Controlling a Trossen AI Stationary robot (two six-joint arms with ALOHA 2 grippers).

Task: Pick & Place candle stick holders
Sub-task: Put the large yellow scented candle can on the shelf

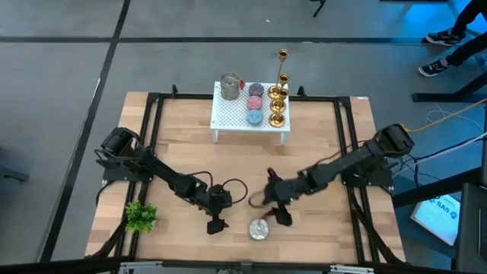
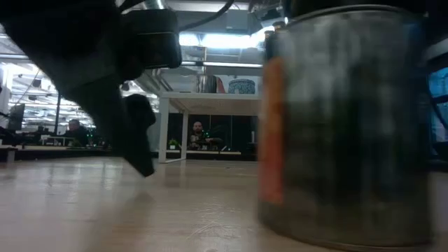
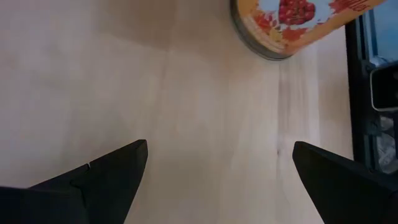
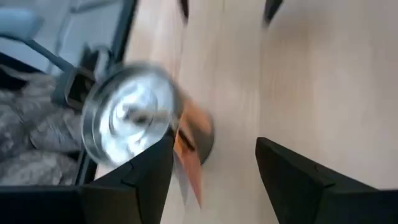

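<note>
nearest us, at the front edge of the surface (image 1: 183, 164), our left hand (image 1: 215, 223) and our right hand (image 1: 278, 214) hang low on either side of a silver tin (image 1: 259, 229), and neither one holds anything: the left wrist view shows our left fingers (image 3: 112, 171) spread wide over bare wood, and the right wrist view shows our right fingers (image 4: 292, 171) apart as well, with the tin just beside them. the candle stick holders (image 1: 278, 95) stand well away from both hands, upright on the right end of a white perforated stand (image 1: 232, 116) at the far side of the surface, next to flat coloured discs (image 1: 255, 103) and a second tin (image 1: 230, 86). their stems run vertical, so we judge a grasp from the side across a stem fits best. the cluster lies almost straight ahead of our right hand and off to the right of our left, so we judge our right arm the nearer one for the reach.
</note>
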